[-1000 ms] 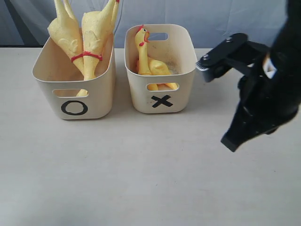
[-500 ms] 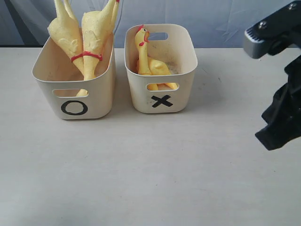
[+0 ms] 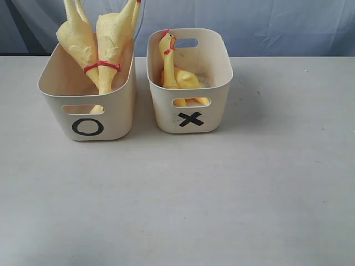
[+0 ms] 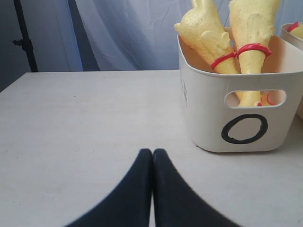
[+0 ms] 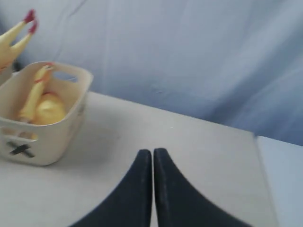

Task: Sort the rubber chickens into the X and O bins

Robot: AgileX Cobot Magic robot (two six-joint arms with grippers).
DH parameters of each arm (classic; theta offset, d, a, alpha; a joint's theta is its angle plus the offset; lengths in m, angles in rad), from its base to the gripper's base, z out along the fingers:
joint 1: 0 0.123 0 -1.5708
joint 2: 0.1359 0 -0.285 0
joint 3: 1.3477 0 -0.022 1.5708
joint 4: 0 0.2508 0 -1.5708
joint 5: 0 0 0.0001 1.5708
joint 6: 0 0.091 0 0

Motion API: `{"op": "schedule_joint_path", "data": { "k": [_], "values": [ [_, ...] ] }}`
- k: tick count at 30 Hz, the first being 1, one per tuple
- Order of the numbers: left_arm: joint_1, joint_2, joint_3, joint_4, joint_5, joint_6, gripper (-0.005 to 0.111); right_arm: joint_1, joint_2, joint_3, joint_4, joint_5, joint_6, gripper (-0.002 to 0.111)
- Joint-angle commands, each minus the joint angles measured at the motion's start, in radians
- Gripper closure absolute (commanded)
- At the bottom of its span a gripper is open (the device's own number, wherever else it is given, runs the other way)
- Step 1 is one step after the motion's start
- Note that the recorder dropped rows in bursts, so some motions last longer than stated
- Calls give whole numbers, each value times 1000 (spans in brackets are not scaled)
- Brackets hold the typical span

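The left gripper has its two black tapered fingers pressed together on nothing, low over the pale matte tabletop. Close ahead of it stands the cream plastic rounded tub marked with a black O. The right gripper is likewise closed and empty above the same table, with the matching cream tub marked with a black X farther off. In the exterior view the two tubs stand just beside each other, O on the left. Two long yellow rubber chickens stand head-down in the O tub, their legs sticking up above its rim and their red neck bands showing. A smaller yellow rubber chicken sits upright in the X tub. A blue-grey curtain hangs behind.
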Motion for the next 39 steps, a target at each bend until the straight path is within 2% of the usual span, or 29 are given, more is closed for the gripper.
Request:
{"op": "schedule_joint_path", "data": {
  "k": [1,6,10,14,17,24,30,39],
  "values": [
    [-5,-5,-2,-7,-7,-3,107,-209,-154,3,-16,12,-137,106],
    [-5,-5,-2,-7,-7,-3,107,-362,-291,3,55,35,-128,106],
    [-5,-5,-2,-7,-7,-3,107,-413,-371,21,160,-54,-128,106],
    [-5,-5,-2,-7,-7,-3,107,-417,-416,110,300,-159,-128,106],
    [-5,-5,-2,-7,-7,-3,107,-417,-439,192,346,-164,-128,106],
    [-5,-5,-2,-7,-7,-3,107,-417,-450,406,350,-200,-128,106],
    [-5,-5,-2,-7,-7,-3,107,-417,-450,590,362,-444,-124,106],
    [-5,-5,-2,-7,-7,-3,107,-417,-450,843,376,-586,-121,106]
  ]
}}
